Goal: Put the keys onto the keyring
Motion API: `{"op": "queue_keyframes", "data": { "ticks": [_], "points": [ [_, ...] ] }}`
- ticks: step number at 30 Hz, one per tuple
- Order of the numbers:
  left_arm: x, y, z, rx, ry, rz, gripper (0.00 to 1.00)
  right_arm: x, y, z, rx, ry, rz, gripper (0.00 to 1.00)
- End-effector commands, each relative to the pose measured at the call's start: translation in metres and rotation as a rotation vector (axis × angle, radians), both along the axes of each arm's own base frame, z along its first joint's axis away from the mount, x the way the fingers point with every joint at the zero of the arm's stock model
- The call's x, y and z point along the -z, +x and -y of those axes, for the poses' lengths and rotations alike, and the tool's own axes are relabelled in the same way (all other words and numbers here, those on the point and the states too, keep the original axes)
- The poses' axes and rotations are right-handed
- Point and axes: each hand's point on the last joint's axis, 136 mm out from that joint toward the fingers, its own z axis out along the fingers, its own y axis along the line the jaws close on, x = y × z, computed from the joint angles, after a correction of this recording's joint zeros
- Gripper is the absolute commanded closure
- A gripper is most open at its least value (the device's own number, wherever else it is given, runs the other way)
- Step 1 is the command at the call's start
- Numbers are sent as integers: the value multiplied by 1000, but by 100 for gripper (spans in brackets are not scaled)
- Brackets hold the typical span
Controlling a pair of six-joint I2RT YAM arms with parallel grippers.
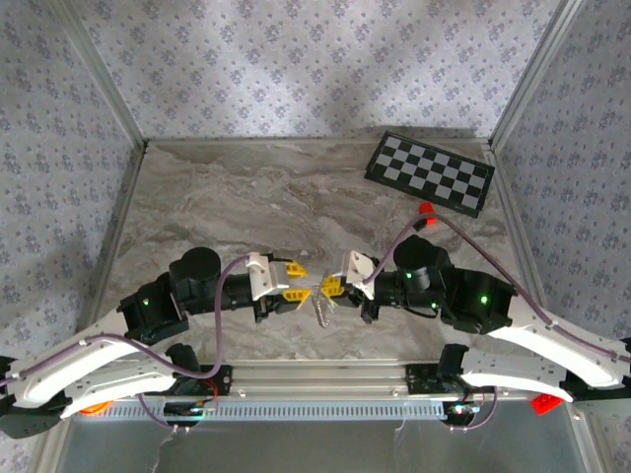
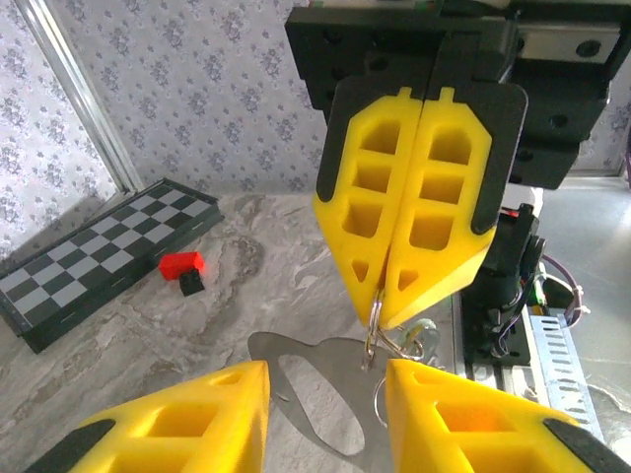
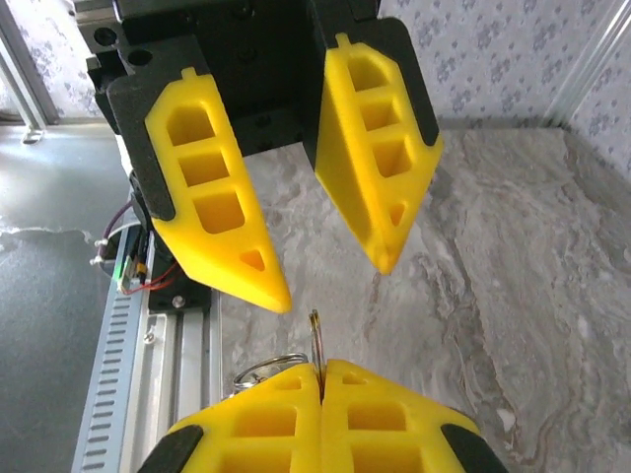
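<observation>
The keyring [image 2: 375, 320] hangs from the tips of my right gripper [image 2: 385, 296], clamped on only a thin edge of it, while my left gripper [image 2: 325, 374] faces it with fingers apart, so I judge a clumsy nudge could twist it loose.

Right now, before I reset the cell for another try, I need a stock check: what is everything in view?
keyring: one, silvery, hanging between the two grippers near the table's front edge
chessboard: one, black and pale grey, far right corner of the table
red block: one, red, on the table just in front of the chessboard
small block: one, black, beside the red block
table: one, grey marbled, under everything
left gripper: one, yellow fingers, open, facing the right gripper
right gripper: one, yellow fingers, shut on the keyring
</observation>
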Motion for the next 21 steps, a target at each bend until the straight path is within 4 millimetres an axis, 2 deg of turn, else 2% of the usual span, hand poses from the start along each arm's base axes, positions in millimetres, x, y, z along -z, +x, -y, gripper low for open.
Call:
{"op": "queue_keyframes", "data": {
  "ticks": [1,2,11,21],
  "points": [
    [-2,-1,-5,-7,22,-11,65,10,0,9,-2,-121,-4,100],
    [-2,-2,-4,0,22,-13,66,1,1,9,1,-118,4,100],
    [0,-1,4,15,20,-22,66,7,9,1,-11,-213,12,100],
    [4,7,10,-5,10,-2,71,1,8,-9,-37,-179,21,100]
  ]
}}
